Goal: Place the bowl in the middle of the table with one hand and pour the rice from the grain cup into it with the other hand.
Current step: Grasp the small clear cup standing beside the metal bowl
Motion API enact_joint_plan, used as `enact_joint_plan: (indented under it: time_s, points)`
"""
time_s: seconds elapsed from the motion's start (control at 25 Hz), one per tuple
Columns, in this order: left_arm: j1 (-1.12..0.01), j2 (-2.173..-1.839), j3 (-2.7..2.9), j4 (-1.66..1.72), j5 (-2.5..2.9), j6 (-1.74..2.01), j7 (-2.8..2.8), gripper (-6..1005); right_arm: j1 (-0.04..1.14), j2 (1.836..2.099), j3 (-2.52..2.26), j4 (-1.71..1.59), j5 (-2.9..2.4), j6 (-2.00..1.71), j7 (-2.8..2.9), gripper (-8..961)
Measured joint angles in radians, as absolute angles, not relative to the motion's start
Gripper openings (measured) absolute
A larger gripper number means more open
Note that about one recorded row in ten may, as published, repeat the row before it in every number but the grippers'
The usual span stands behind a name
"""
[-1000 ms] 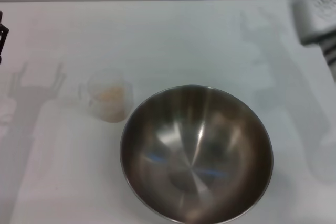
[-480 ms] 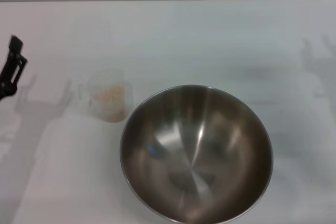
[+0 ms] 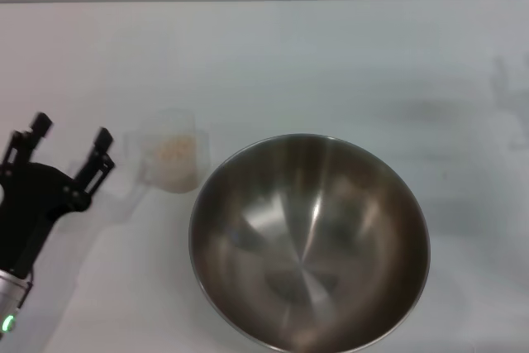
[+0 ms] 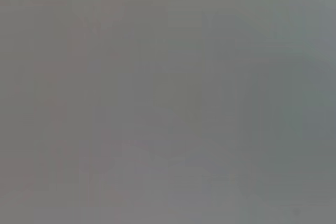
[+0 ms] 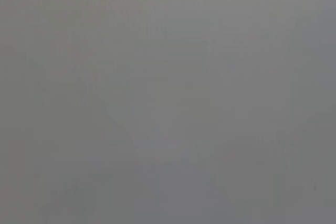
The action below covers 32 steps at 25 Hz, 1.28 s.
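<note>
The steel bowl [image 3: 310,241] stands on the white table [image 3: 331,64], near its front and slightly right of centre, with nothing in it. Just left of its rim stands the clear grain cup [image 3: 171,152], upright, with pale rice [image 3: 173,155] inside. My left gripper [image 3: 70,140] is at the left edge, open, its two black fingers pointing away from me. It is a short way left of the cup and apart from it. My right gripper is out of the head view. Both wrist views are plain grey.
The table's far edge [image 3: 264,0] runs across the top of the head view. Faint shadows lie on the tabletop at the right side.
My left gripper has come in from the left edge toward the cup. The right arm, seen at the top right a second ago, has left the view. Bowl and cup have not moved.
</note>
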State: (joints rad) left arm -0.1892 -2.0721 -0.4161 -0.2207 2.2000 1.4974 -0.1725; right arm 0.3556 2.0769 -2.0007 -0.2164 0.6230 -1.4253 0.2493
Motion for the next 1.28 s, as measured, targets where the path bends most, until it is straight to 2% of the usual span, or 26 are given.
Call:
enact_joint_plan:
  time_s: [1.28]
  points:
    - [-0.294, -2.075, -0.412, -0.222, 2.187, 1.191, -0.115, 809, 0.383, 2.065, -1.946, -0.205, 0.617, -1.428, 0.242, 496]
